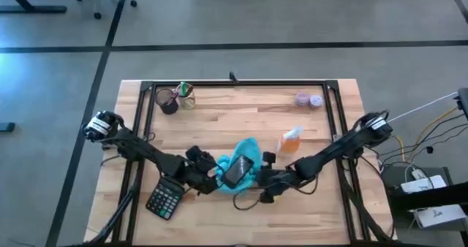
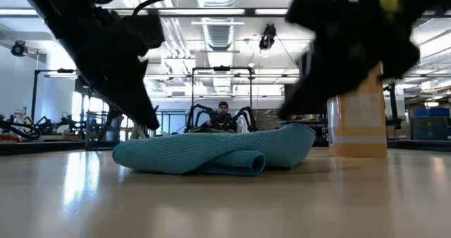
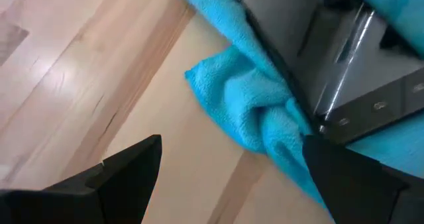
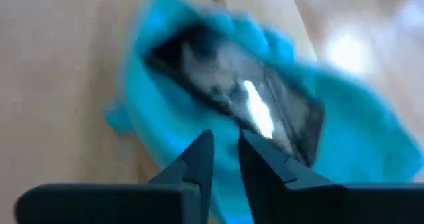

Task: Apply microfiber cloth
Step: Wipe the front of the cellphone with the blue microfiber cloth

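Note:
The turquoise microfiber cloth [image 1: 245, 150] lies bunched at the table's middle, with a black phone [image 1: 238, 172] lying on top of it [image 3: 331, 58]. My left gripper [image 1: 207, 175] is open at the cloth's left end. Its fingers [image 3: 126, 174] stand on either side of a folded corner [image 3: 252, 111]. My right gripper [image 4: 225, 151] is at the cloth's right side [image 1: 268, 180]. It is shut, pointing at the phone [image 4: 232, 98] and cloth [image 4: 358, 131]. In the low view the cloth [image 2: 211, 150] rests flat on the table, rolled at its near edge. My left gripper has one finger [image 3: 351, 177] right beside the cloth's fold [image 3: 285, 144], slanting steeply down towards the table, coming from the left. I cannot tell whether it touches the cloth. My right gripper's shut fingertips hang over the cloth's edge, and I cannot tell whether they touch it.
A black calculator [image 1: 164, 199] lies near the front left, close under my left arm. An orange bottle [image 1: 291, 139] stands just behind and to the right of the cloth. A dark cup [image 1: 168, 101] with pens sits far left, and small purple things [image 1: 308, 99] far right.

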Controlling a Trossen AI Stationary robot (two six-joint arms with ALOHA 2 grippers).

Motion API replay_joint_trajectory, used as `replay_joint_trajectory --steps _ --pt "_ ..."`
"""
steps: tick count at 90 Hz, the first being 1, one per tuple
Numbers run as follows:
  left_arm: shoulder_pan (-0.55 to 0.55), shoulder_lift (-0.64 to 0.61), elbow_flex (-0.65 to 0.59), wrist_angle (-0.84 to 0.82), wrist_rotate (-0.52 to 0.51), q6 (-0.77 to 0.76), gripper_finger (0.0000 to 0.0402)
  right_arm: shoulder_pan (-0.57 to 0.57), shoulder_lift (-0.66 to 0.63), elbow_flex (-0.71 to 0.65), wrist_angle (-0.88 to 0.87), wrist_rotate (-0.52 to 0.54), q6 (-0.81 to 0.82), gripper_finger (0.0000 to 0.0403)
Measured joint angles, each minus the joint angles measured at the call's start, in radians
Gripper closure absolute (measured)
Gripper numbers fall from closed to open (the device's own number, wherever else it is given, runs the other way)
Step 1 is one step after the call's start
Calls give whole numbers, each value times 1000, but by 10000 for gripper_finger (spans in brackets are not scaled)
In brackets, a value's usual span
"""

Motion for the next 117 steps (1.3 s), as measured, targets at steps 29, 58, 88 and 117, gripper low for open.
replay_joint_trajectory --steps 29,58,88,117 --pt "-2 0 -76 90 17 -43 53 25 -12 65 -191 -150 16 397" --pt "-30 0 -79 283 102 -15 53 123 -371 120 -642 132 30 352" --pt "-85 0 -77 423 98 107 53 274 -750 114 -819 244 98 274" --pt "-80 0 -77 473 71 59 53 131 -946 163 -821 231 -249 200"
